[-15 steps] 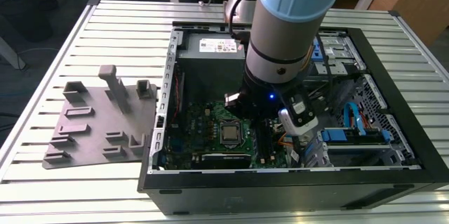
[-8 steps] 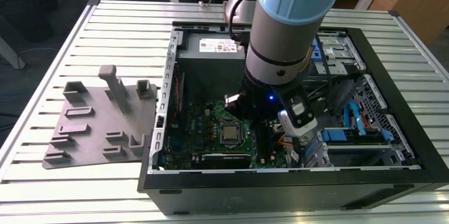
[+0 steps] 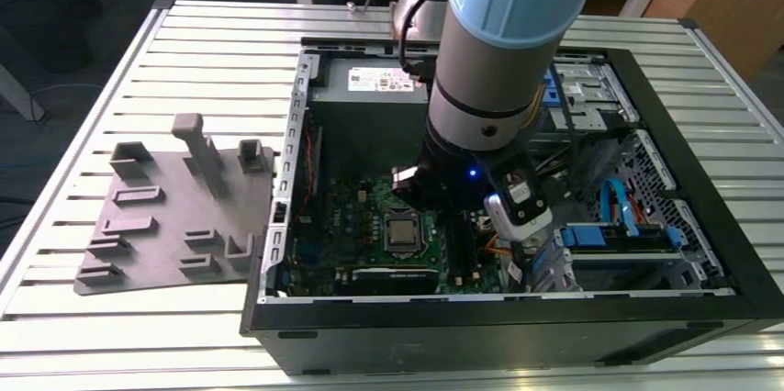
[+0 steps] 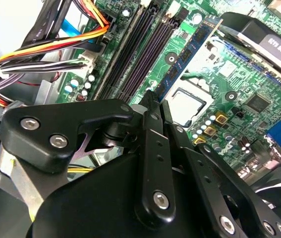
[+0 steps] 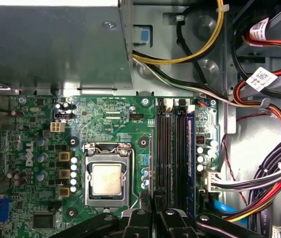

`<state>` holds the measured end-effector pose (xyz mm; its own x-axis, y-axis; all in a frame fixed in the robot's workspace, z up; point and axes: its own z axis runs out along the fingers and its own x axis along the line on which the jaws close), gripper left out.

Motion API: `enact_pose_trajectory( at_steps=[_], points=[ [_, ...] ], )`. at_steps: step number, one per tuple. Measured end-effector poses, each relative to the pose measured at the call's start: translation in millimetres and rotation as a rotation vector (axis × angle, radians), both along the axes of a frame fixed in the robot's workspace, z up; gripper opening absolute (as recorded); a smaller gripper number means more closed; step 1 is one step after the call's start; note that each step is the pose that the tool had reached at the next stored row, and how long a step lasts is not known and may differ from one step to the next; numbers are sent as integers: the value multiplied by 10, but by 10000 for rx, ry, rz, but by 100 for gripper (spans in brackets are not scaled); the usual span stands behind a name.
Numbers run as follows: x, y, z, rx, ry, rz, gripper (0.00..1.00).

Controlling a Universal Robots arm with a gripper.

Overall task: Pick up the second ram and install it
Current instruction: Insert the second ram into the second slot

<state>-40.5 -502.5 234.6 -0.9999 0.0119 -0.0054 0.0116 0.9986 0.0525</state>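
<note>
Exterior view: a robot arm (image 3: 502,42) reaches down into an open computer case (image 3: 490,327) lying on its side on a slatted metal table (image 3: 184,42). Its wrist is low over the green motherboard (image 3: 367,217), just beside the square silver processor (image 3: 405,230). A grey plastic tray (image 3: 160,226) with upright posts lies on the table at the exterior view's left, and no memory strip is seen in it. Second wrist view: looking along the black gripper (image 4: 156,99), the jaws are drawn close together and appear clenched on the near end of the second ram (image 4: 190,54). The ram is a slim blue-green strip carrying small black chips. It runs away from the jaws, seen nearly edge-on, and lies across the picture between the dark memory slots (image 4: 145,44) and the processor (image 4: 190,104). It looks raised above the board, not seated. Whether it touches a slot cannot be told. First wrist view: looking straight down, the gripper (image 5: 150,208) hangs at the near end of the row of long black memory slots (image 5: 167,148), just beside the processor (image 5: 105,179). A blue strip (image 5: 190,148) stands in the slot farthest from the processor, likely a module already installed. Bundled wires (image 5: 269,183) run past on the far side of it. By these pictures the pick-up is done, and the seating in a slot is left.
</note>
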Motion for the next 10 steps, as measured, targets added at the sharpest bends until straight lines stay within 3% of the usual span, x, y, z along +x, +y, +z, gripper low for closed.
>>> enact_pose_trajectory(
  at_steps=[10],
  points=[
    [0,0,-47,-2,1,0,11]
  ],
)
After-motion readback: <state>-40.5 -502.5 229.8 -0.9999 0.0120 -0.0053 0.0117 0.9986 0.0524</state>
